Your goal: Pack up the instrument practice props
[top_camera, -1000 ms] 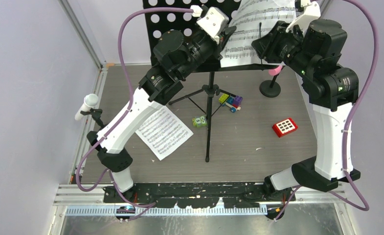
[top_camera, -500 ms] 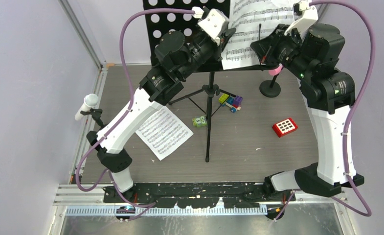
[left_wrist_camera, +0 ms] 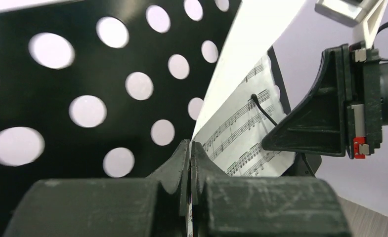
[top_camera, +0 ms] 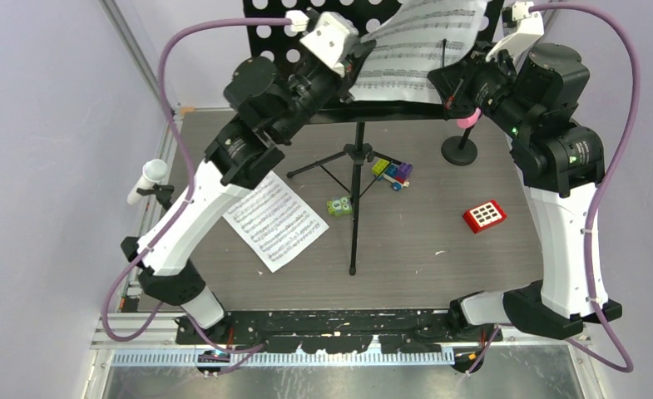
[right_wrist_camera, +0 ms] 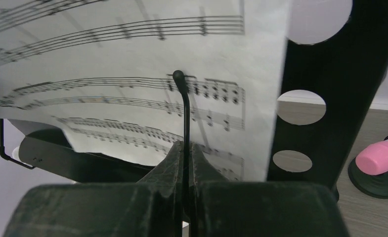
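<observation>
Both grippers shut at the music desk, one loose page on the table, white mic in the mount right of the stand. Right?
No. The mic in the mount right of the stand is pink, not white; top external view shows it.

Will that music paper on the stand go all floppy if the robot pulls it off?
Probably floppy: the music page bows and curls where the left claw pinches it. Likely very light, since it looks paper-thin. It may tear if tugged against the wire holder.
</observation>
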